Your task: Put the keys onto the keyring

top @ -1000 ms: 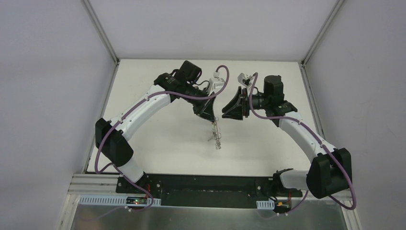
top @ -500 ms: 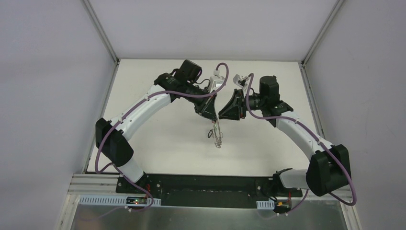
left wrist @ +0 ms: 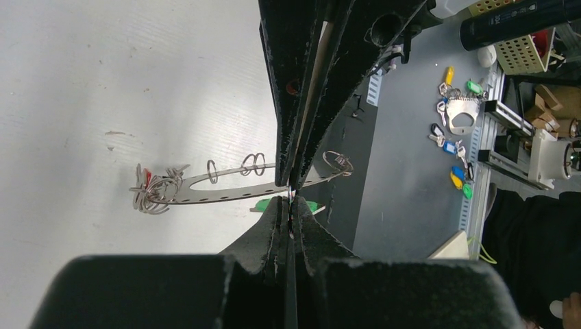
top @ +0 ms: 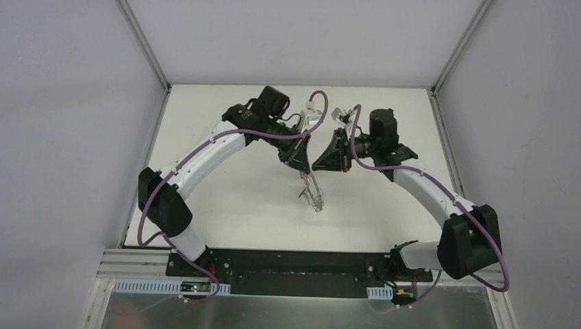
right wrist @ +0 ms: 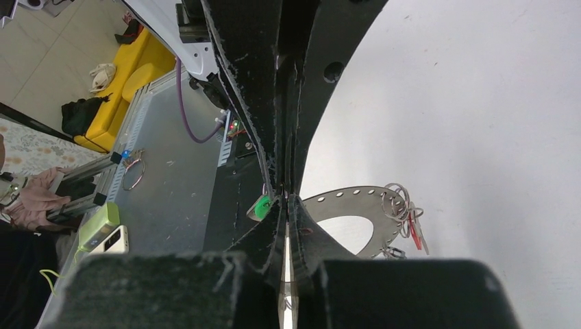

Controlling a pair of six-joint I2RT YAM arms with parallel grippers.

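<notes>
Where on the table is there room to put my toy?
The table is bare on the near side of the keyring, between the left arm and right arm. The far strip by the back wall is bare too. The middle is crowded: left gripper and right gripper meet there at the keyring.

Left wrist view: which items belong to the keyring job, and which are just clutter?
Job:
- keyring
- green key
- red key
- left gripper
- right gripper

Lying about:
- spare key tags
- mesh basket
- dark cylinder
</notes>
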